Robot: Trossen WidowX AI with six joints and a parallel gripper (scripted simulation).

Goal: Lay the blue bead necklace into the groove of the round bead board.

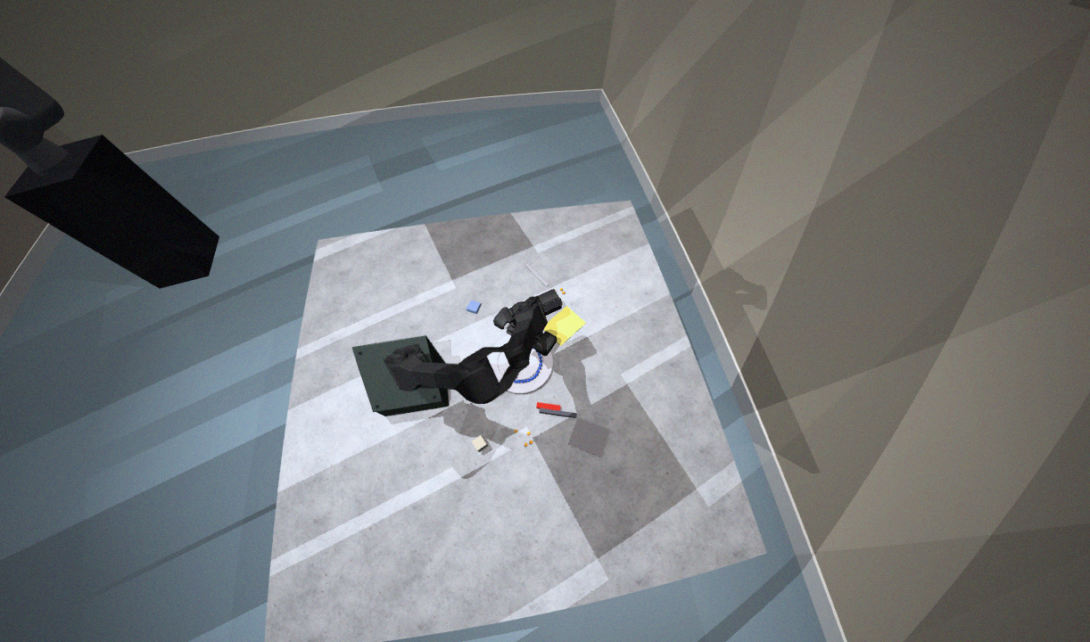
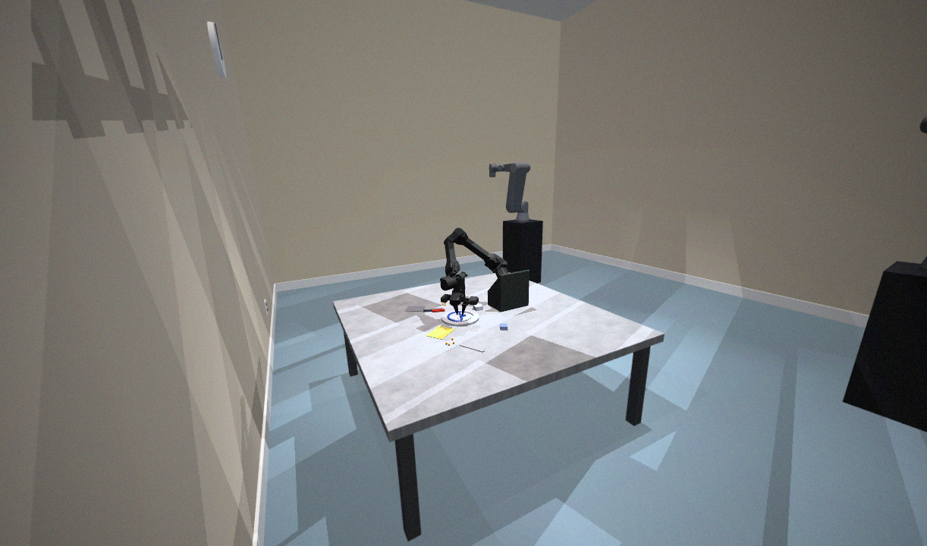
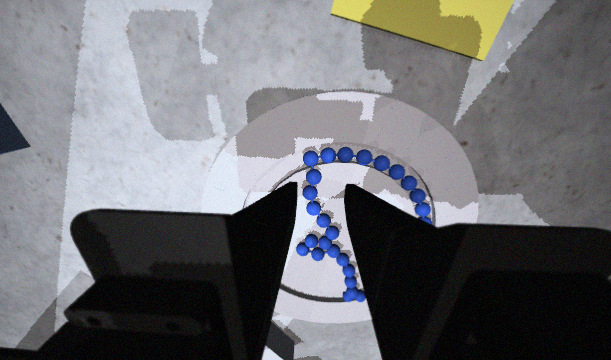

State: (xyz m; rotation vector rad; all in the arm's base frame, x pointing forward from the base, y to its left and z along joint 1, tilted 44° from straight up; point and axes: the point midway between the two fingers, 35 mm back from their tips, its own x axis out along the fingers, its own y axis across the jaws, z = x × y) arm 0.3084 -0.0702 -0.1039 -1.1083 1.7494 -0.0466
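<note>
Wrist view, nearest first: claw [image 3: 319, 186] points down over the round bead board [image 3: 437, 150]. Its two dark fingers are drawn in but not pressed together. A narrow gap remains, and nothing is pinched.

- Blue bead necklace [image 3: 365, 157] lies wholly on the board.
- One stretch passes through the gap between the fingers, with daylight showing on both sides of the beads.
- Near part of the strand: the end reaches the dark groove [image 3: 305, 295] on the board's near side. Just beyond that, the beads bunch into a small knot on the inner disc.
- Middle part: a straight run crosses the inner disc, outside the groove.
- Far part: the strand bends sharply and follows the groove in an arc round the far right of the ring, until the right finger hides it.

Beyond the board, a yellow pad [image 3: 420, 20] lies flat on the worktop [image 3: 60, 75], apart from the board's rim.

Top view: the board sits in the middle zone of the worktop, just beside the arm's dark base block [image 1: 373, 358].

- The yellow pad is on the side toward the worktop's right edge.
- A red-handled tool [image 1: 549, 406] lies near the board on the opposite side from the pad.
- A small blue block [image 1: 474, 306] lies well apart from the board, toward the far edge.
- A few loose orange beads [image 1: 524, 435] lie near the red-handled tool.
</note>
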